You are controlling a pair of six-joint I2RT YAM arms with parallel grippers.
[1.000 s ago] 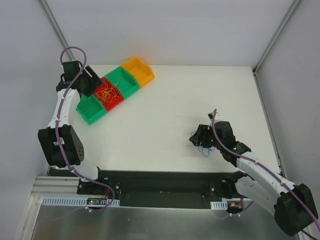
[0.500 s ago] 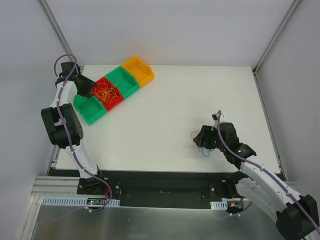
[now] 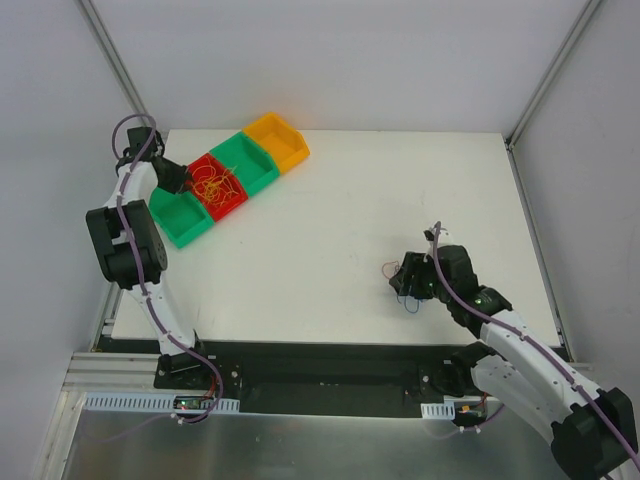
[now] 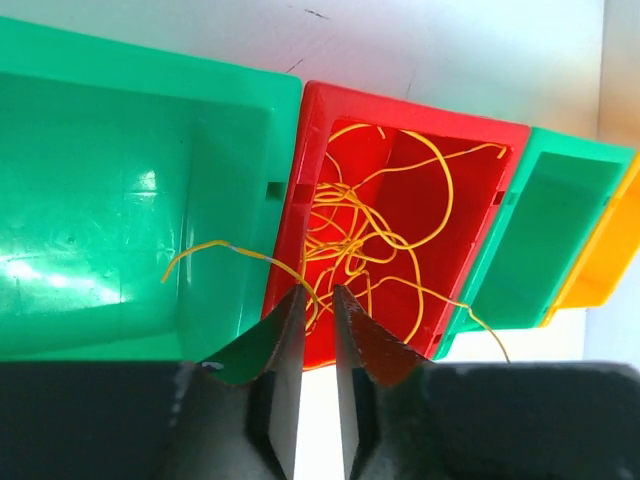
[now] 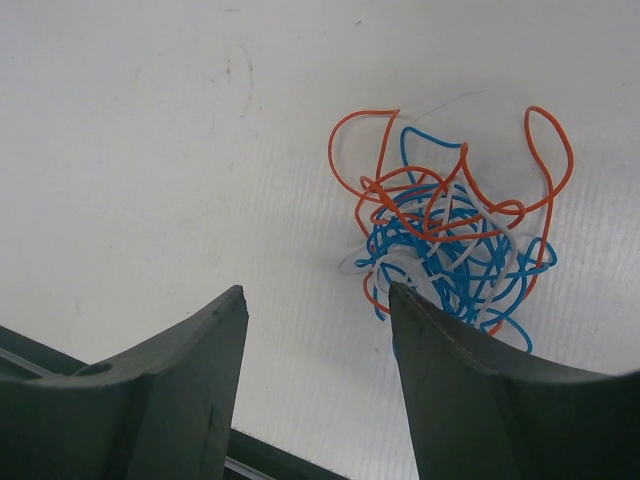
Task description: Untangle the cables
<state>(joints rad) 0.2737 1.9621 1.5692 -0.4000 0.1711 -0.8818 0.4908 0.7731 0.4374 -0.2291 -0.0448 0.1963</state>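
left claw (image 4: pixel 320 292): fingers stand close together with a slim gap between them. Nothing seen clamped in the gap.
left claw, place: far-left corner of the table, tips at the far-left end of the red bin (image 4: pixel 410 113).
at its tips: one strand of the yellow cables (image 4: pixel 370 230) passes just by the left fingertip (image 4: pixel 297 300). Cannot tell whether it touches.
yellow cables: loose tangle lying inside the red bin. One strand runs over the wall into the green bin (image 4: pixel 100 180) on the left. Another trails out over the right wall.
bin row: green, red, second green bin (image 4: pixel 540 230), orange bin (image 4: pixel 600 250), set side by side on a slant from near-left to far-right.
right claw (image 5: pixel 316 290): fingers spread wide, nothing between them.
right claw, place: low over the white table (image 5: pixel 150 150), right of centre, towards the near edge.
cable clump (image 5: pixel 450 240): orange, blue and white strands knotted together, lying on the table just beyond the right fingertip (image 5: pixel 410 310), outside the gap.
top view: the right claw (image 3: pixel 402 280) sits over the clump, with blue loops (image 3: pixel 409 304) showing at its near side. It is well apart from the left claw (image 3: pixel 178 178) and the bins.
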